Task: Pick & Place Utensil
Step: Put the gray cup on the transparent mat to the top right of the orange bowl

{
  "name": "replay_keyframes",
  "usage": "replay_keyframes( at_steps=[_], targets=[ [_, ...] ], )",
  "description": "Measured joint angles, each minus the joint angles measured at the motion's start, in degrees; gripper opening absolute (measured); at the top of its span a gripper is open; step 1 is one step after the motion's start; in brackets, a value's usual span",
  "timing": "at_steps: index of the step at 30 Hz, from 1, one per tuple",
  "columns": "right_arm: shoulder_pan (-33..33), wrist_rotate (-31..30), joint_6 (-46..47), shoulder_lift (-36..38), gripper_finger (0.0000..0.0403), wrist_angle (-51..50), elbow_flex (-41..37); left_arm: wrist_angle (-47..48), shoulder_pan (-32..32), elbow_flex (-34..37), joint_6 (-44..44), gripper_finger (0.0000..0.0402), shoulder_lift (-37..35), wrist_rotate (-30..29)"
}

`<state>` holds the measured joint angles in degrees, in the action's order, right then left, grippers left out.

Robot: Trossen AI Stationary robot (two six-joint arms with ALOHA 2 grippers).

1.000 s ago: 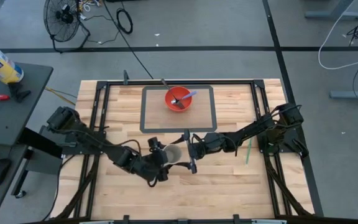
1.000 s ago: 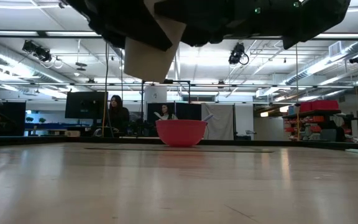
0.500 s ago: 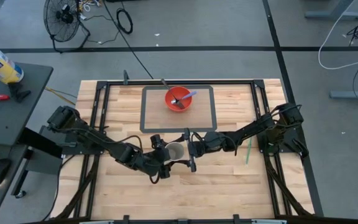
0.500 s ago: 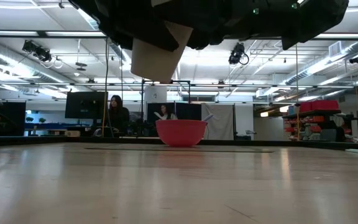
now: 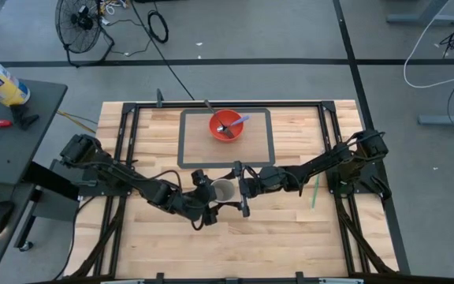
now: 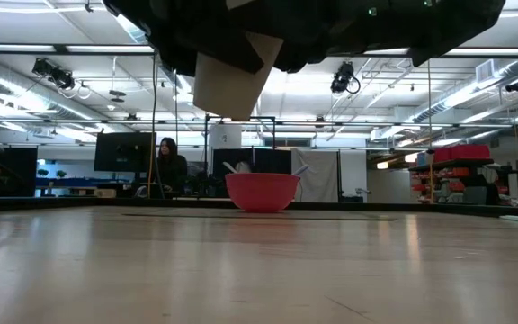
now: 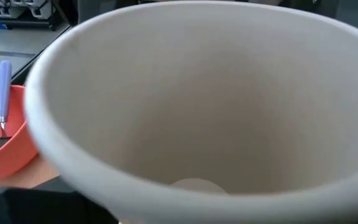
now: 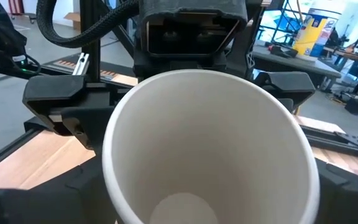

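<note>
A beige paper cup [image 5: 223, 191] hangs in the air over the middle of the table, tilted, its base low in the low view [image 6: 230, 81]. My left gripper [image 5: 213, 197] comes from the table's left and is shut on it; the cup's mouth fills the left wrist view [image 7: 197, 124]. My right gripper [image 5: 240, 191] comes from the right, a finger on each side of the cup's rim [image 8: 210, 81]; whether they touch it I cannot tell. A red bowl [image 5: 227, 126] on the dark mat [image 5: 191, 150] holds a purple-handled utensil [image 5: 239, 121]. My left gripper holds the cup between its two fingers [image 8: 55, 93], one on each side of the cup's wall, coming level from the table's left. The cup's own rim hides the exact place of contact. The cup is lifted clear of the table and tilted.
The bowl [image 6: 262, 192] stands toward the far edge on the mat. A thin green stick [image 5: 314, 189] lies on the wood near the right arm. Black frame rails run along the table's edges. Bare wood lies on the near side. People sit in the room beyond.
My left gripper has carried the cup a short way toward the table's right, up to the right gripper's fingers. In the low view the cup has shifted sideways and tipped a little.
</note>
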<state>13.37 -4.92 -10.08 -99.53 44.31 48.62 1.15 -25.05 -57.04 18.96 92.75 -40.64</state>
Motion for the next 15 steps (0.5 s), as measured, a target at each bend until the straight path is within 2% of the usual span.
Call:
replay_keyframes(
  at_steps=[15],
  targets=[
    [-0.28, 0.03, 1.69, 0.11, 0.0338, -1.54, 0.07, 0.1, 0.25, 0.02, 1.63, 0.0335, 0.02, 2.8]
  ],
)
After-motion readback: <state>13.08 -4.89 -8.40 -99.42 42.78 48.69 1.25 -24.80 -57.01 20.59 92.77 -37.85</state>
